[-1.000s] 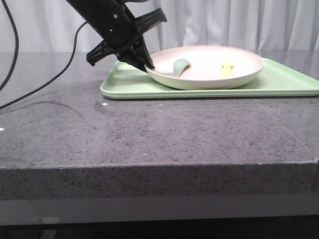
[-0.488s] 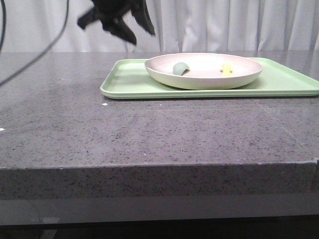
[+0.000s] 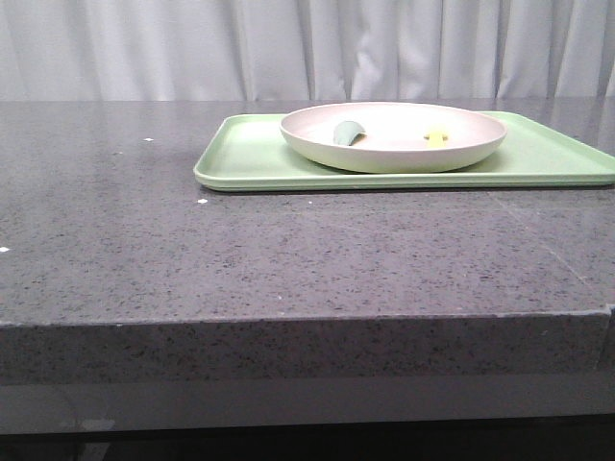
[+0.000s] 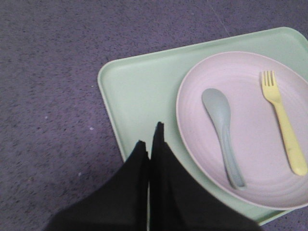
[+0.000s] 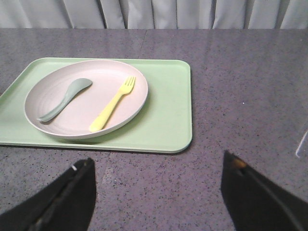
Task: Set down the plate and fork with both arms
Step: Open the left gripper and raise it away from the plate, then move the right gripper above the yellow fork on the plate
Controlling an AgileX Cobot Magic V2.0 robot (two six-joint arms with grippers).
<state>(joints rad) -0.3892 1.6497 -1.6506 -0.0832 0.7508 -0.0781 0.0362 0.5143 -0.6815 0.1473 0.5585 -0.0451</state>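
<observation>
- The plate point(image 3: 394, 136) is resting on the green tray point(image 3: 250, 154) on the table point(image 3: 288, 250).
- The fork point(image 5: 113, 104) is lying inside the plate, right of the spoon point(image 5: 65, 98).
- The left hand point(image 4: 150, 139) is hovering closed and empty above the tray, just left of the plate.
- The right hand point(image 5: 159, 175) is hanging wide open, nearer than the tray.

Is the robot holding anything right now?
No. The left gripper is shut on nothing above the tray, and the right gripper is open and empty. The fork lies on the plate.
</observation>
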